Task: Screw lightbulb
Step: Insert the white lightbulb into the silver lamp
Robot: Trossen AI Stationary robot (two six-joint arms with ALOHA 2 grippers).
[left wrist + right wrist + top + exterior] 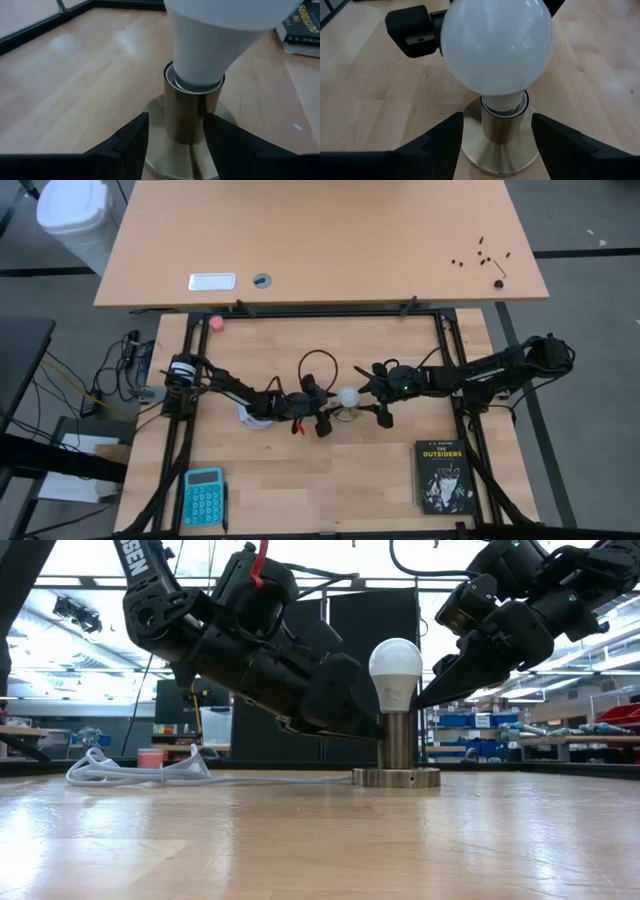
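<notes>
the lightbulb point(347, 396) stands upright in a round brass-coloured socket point(396, 740) near the middle of a light wooden table point(330, 480), its white globe up and its neck sunk into the socket's collar. the socket's flat base point(396, 777) rests on the wood, and a white cord point(150, 775) runs from it to a loose coil on the table's left part.

the left gripper point(175, 132) is down low at the socket, its two dark fingers on either side of the metal stem below the bulb; whether they press the stem or only stand close to it i cannot tell. the right gripper point(497, 131) faces the bulb from the other side, its jaws spread wider than the socket and holding nothing, with the socket between them and the bulb above.

a dark frame point(450, 350) borders the work area. a black paperback point(443, 475) lies flat toward the near right corner and a teal calculator point(203, 495) toward the near left, both well apart from the bulb. a small pink object point(216, 322) sits by the far left corner of the frame.

behind stands a second, paler desk point(320, 240) with a small white plate-like label point(212, 281), a round grommet and a scatter of small dark bits point(482, 252). a white bin point(73, 215) stands on the grey floor at its left end. the low view looks across the wood into a bright workshop with dark panels point(370, 620), shelving point(480, 735) and ceiling lights.
</notes>
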